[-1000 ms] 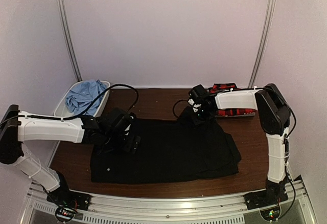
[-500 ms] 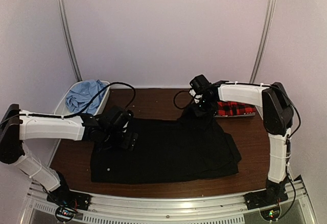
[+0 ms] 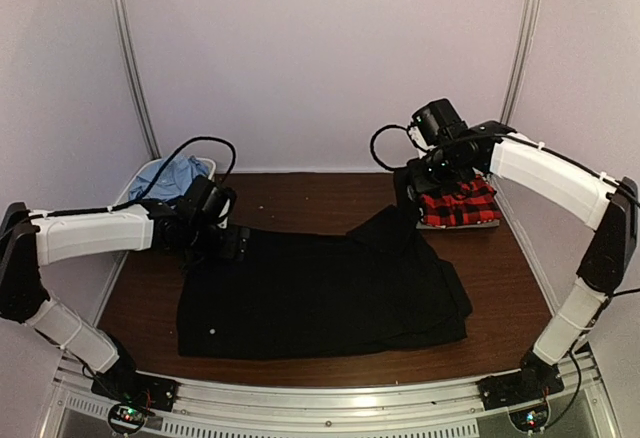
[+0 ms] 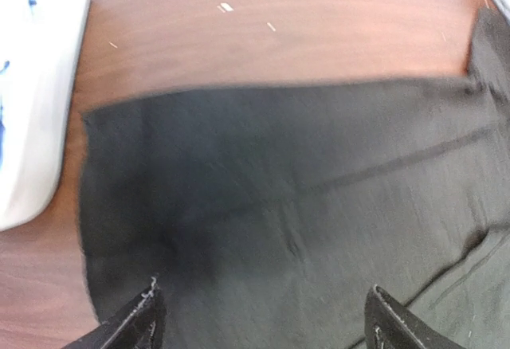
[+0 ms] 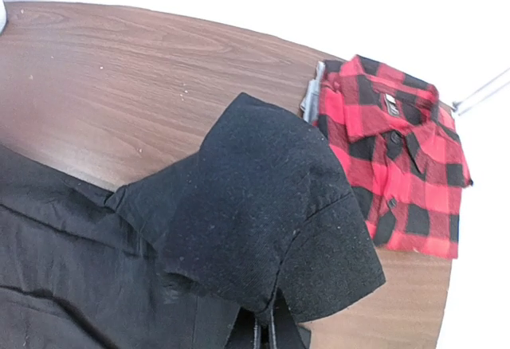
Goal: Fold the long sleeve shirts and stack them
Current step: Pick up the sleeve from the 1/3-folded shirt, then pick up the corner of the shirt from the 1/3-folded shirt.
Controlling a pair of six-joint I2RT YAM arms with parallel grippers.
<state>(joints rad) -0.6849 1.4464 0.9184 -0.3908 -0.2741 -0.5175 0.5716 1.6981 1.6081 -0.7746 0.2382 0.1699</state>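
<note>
The black long sleeve shirt lies spread across the brown table. My right gripper is shut on a flap of the black shirt at its far right corner and holds it raised off the table, the cloth draping over the pinch point. The red-and-black plaid shirt lies folded at the far right, just beyond the raised flap. My left gripper hovers open over the black shirt's far left part, nothing between its fingers. The light blue shirt sits crumpled in a bin.
A white bin stands at the far left corner, its wall close to the left gripper. Bare wood shows behind the black shirt. White walls with metal rails enclose the table.
The right gripper shut on the black shirt's far right flap and rose up and to the right with it. The left arm drew back toward the far left, staying open.
</note>
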